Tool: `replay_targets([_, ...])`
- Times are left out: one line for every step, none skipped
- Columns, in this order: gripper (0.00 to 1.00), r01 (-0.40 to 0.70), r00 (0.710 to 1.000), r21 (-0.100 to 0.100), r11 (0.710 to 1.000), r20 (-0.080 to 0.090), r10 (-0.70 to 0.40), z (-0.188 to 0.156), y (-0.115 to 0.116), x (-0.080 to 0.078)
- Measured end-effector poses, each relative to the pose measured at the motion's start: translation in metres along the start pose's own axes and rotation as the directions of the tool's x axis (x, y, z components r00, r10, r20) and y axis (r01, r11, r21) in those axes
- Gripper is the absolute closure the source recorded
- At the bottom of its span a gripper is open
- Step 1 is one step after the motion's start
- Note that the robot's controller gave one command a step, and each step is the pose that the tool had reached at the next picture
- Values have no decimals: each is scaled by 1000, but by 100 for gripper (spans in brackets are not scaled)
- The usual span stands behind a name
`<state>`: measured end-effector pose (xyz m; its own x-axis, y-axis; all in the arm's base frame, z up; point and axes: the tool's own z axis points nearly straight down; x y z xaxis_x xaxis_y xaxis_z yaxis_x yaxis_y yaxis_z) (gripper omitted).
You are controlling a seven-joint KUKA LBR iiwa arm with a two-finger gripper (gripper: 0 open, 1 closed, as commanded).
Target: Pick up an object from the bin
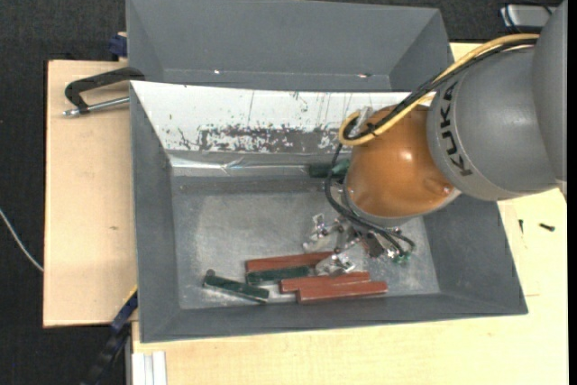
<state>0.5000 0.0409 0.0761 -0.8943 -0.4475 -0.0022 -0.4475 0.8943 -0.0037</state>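
My gripper (335,255) reaches down under the orange cover near the bin's front, its metal tips low over the floor. Directly beneath and in front of it lie three reddish-brown flat bars: one (288,265) to its left and two side by side nearer the front wall. A dark green stick-like thing (236,286) lies left of them on the floor. Nothing shows plainly between the tips, and the cover hides most of the gripper's body.
A small dark green thing (320,169) sits against the back wall, just left of the orange cover. The arm and cover fill the bin's right side; the bare floor at the left half is open room.
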Motion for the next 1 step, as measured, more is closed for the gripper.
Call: replay_targets([100, -26, 1000, -3, 1000, 4, 26, -143, -2, -10])
